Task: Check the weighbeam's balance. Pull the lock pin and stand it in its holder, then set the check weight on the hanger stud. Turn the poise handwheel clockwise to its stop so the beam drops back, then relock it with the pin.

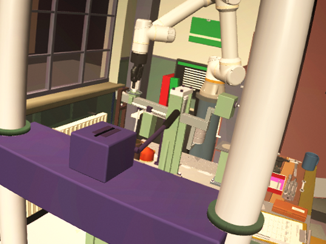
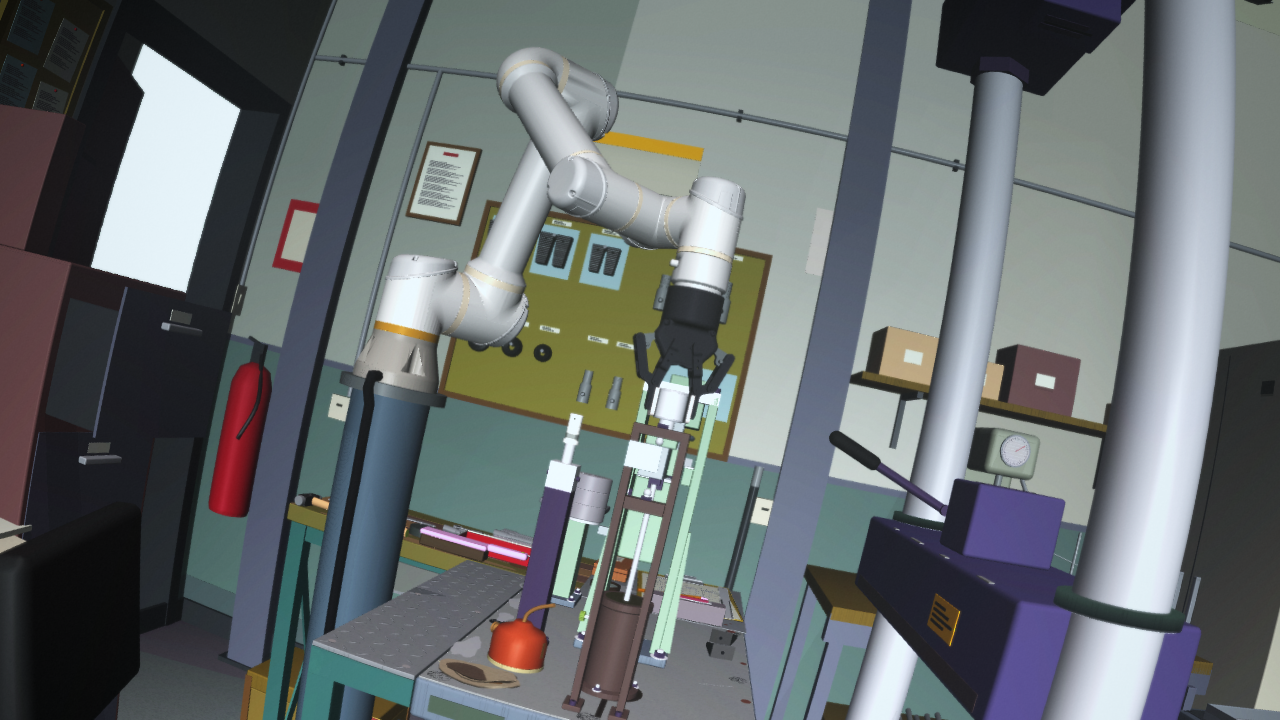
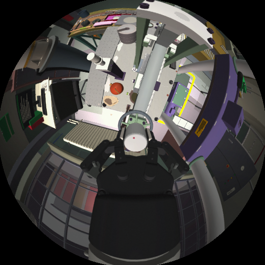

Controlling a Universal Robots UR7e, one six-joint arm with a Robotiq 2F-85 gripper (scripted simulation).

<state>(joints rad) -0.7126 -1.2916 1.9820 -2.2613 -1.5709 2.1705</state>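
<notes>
On the grey bench stands the green weighbeam frame with its long grey beam [image 3: 148,76] running away from me. At the beam's near end my gripper [image 3: 134,141] points straight down with its fingers clamped on the pale hub of the poise handwheel [image 3: 134,141], whose grey ring rim [image 3: 135,117] shows below it. The same grip shows from the side [image 2: 673,394] and far off by the window [image 1: 134,86]. The lock pin [image 3: 95,58] stands upright in its purple holder post [image 2: 550,528]. The grey check weight [image 3: 127,33] sits at the far part of the frame [image 2: 591,497].
A purple testing press [image 1: 102,177] with tall pale columns fills the foreground. An orange oil can [image 2: 517,647] and a brown rag [image 2: 474,672] lie on the bench. A brown cylinder [image 2: 618,649] stands inside a brown frame below the handwheel.
</notes>
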